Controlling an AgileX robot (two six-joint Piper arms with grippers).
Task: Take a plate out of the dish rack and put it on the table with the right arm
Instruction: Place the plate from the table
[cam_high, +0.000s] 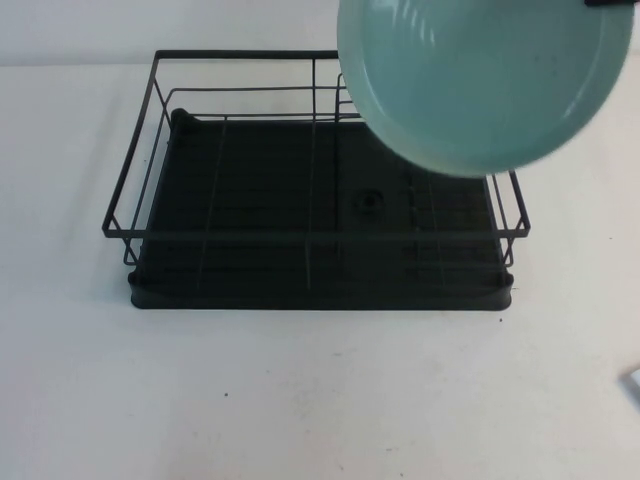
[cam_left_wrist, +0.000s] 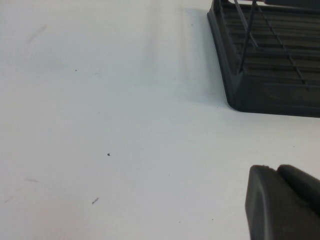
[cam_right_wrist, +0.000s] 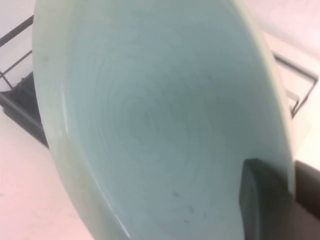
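Plate (cam_high: 485, 80) in right hand (cam_right_wrist: 280, 200), left hand (cam_left_wrist: 282, 202) low

I can read no writing, label, brand or number on anything in front of my jaws here.

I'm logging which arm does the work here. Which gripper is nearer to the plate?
The right. The right gripper is shut on the plate at its rim, holding it up over the dish rack's far right corner. The left gripper hangs over bare table beside the rack.
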